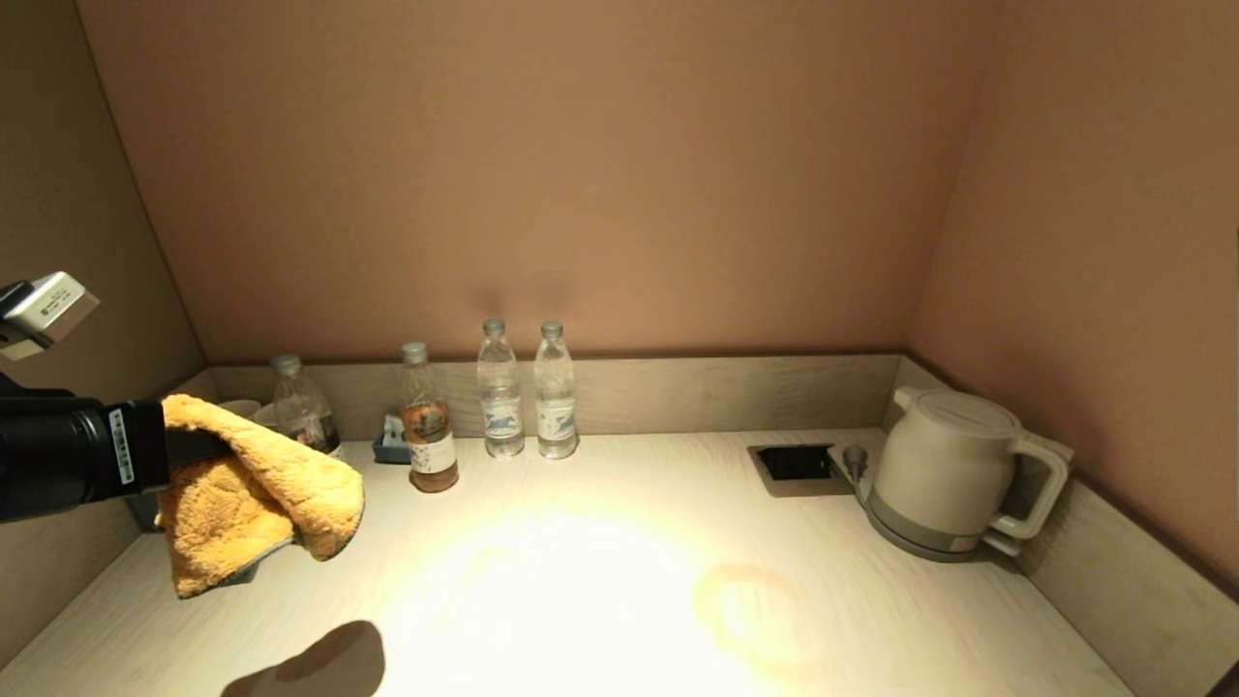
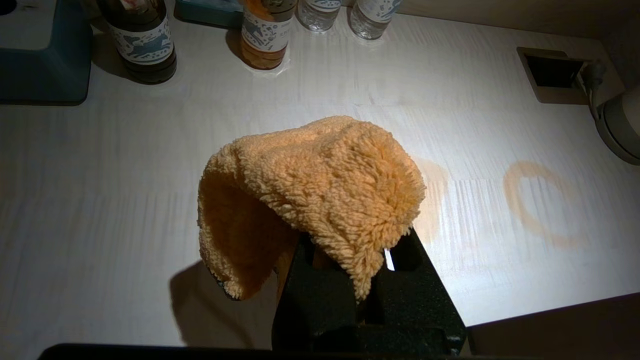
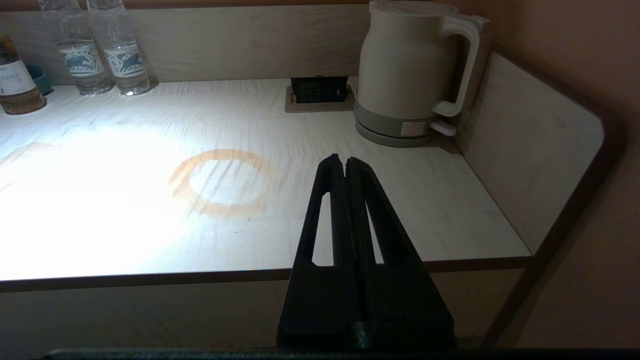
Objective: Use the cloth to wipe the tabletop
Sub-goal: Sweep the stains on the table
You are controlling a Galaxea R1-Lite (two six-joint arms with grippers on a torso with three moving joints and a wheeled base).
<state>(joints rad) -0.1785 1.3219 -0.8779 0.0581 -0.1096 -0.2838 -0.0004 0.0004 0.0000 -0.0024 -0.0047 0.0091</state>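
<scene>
An orange fluffy cloth [image 1: 256,489] hangs from my left gripper [image 1: 208,447], which is shut on it and holds it above the left side of the pale wooden tabletop [image 1: 600,581]. In the left wrist view the cloth [image 2: 310,190] drapes over the black fingers [image 2: 320,280] and hides their tips. A brown ring stain [image 1: 750,610] marks the tabletop right of centre; it also shows in the left wrist view [image 2: 537,202] and the right wrist view [image 3: 222,182]. My right gripper [image 3: 345,161] is shut and empty, held before the table's front edge, out of the head view.
Several bottles [image 1: 498,387] stand along the back wall. A cream kettle [image 1: 953,469] sits at the back right beside a recessed socket [image 1: 799,465]. A dark box [image 2: 42,52] stands at the far left. Low walls edge the back and sides.
</scene>
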